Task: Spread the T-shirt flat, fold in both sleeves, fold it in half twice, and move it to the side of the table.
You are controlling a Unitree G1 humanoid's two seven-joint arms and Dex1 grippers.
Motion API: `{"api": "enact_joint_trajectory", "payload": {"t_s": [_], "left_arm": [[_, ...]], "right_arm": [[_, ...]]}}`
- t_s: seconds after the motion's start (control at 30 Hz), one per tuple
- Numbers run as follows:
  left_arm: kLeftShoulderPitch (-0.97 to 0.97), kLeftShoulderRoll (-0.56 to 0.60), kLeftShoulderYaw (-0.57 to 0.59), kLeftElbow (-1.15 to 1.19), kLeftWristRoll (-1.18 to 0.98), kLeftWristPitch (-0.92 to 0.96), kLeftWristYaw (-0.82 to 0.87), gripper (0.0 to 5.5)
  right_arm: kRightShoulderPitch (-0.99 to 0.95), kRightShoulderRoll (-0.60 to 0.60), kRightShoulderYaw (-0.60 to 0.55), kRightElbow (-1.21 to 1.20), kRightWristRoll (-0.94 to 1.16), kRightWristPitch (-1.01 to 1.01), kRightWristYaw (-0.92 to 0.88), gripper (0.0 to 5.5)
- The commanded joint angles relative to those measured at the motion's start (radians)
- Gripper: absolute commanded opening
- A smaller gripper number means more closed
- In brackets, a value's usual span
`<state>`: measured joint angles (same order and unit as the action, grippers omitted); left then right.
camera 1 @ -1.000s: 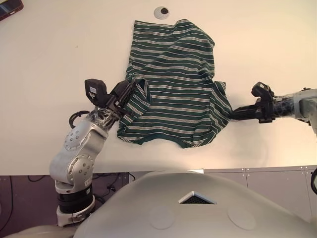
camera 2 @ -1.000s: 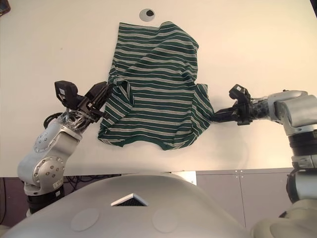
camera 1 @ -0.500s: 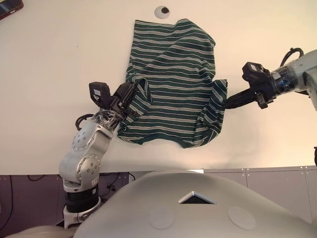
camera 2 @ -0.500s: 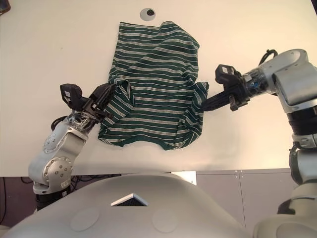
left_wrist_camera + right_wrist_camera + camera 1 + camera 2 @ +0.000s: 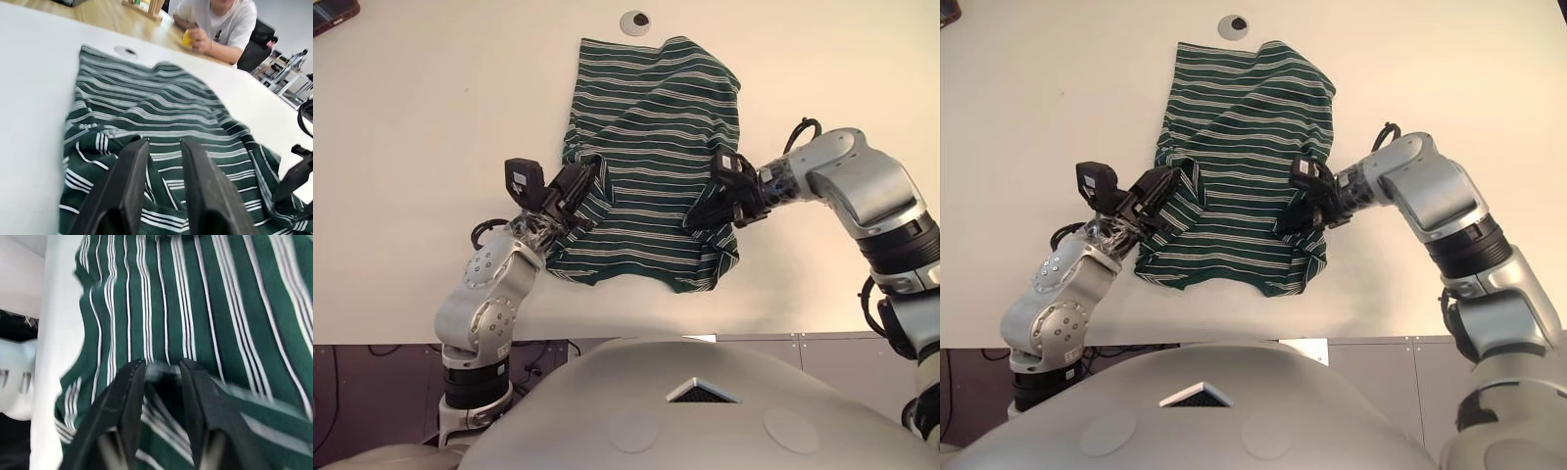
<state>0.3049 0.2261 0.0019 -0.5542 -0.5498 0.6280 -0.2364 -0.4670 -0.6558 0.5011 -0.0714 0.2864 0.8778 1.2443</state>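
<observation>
Garment: the green striped T-shirt (image 5: 651, 127) lies near the middle of the white table (image 5: 431, 117). It is still rumpled, and its far end is close to a round grommet (image 5: 632, 23).
Right gripper: the right gripper (image 5: 703, 213) sits over the shirt's body, right of centre. It is letting go of a pinch of the shirt's right-side cloth, which is lifted inward across the stripes.
Left gripper: the left gripper (image 5: 579, 184) is at the shirt's left edge, where a flap of cloth is turned in. Whether it grips the cloth cannot be told.
Step in hand: judging by this layout, the sleeves are being folded in, the right one now.
Doing it well: carry the pinched cloth low and straight across, parallel to the stripes, so the side crease comes out even. Set it down flat before letting go. Keep the near neckline from bunching under the fold.
Risk: a high lift could drag the whole shirt sideways, and a loose drop would leave a ridge that spoils the later halves.
Left to do: both half folds, then the move to the table's side.
</observation>
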Motion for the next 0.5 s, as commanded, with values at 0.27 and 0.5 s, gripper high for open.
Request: {"api": "enact_joint_trajectory", "payload": {"t_s": [0.27,0.5], "left_arm": [[0.07,0.073,-0.052,-0.023,0.221,-0.192,-0.023,1.15],[0.102,0.418,0.044,-0.057,0.369,-0.222,-0.232,1.15]], "right_arm": [[-0.117,-0.131,-0.253,0.205,0.001,-0.384,0.099,1.54],[0.016,-0.153,-0.174,0.528,-0.297,-0.91,-0.032,1.54]]}}
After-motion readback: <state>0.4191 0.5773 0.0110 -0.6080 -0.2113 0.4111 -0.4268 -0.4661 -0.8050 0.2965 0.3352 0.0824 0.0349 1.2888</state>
